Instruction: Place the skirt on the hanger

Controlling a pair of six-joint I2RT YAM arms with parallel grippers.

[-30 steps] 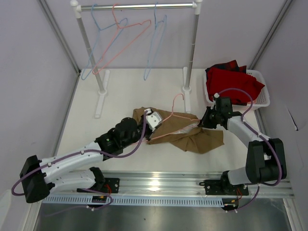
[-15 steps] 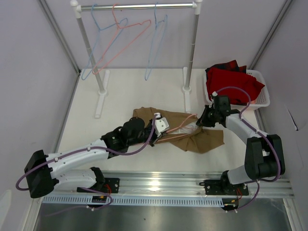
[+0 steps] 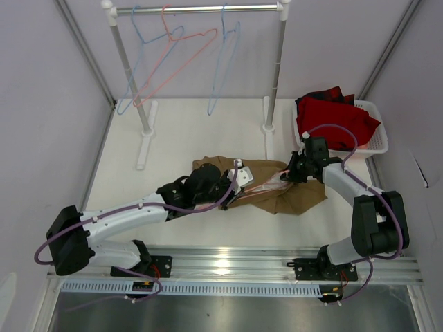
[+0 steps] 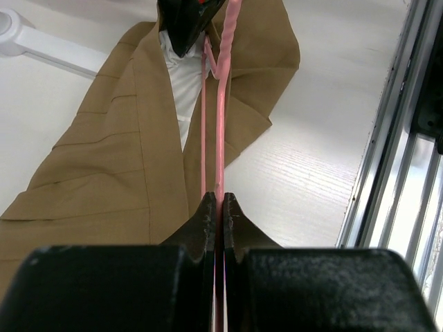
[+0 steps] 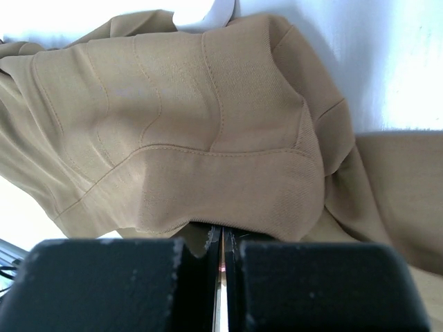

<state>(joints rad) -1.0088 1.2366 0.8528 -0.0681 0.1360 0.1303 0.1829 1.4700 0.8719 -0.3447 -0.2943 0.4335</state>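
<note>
No legible text, label, brand or number anywhere.

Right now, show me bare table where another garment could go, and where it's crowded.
Free: the table between the rack feet behind the skirt; the strip between skirt and front rail. Crowded: mid-table, left gripper and right gripper at skirt and hanger; the basket, full of red cloth.

rack post [image 3: 275,76] behind skirt [image 3: 291,197], basket [image 3: 377,143] right, table [image 3: 180,138] open left
</note>
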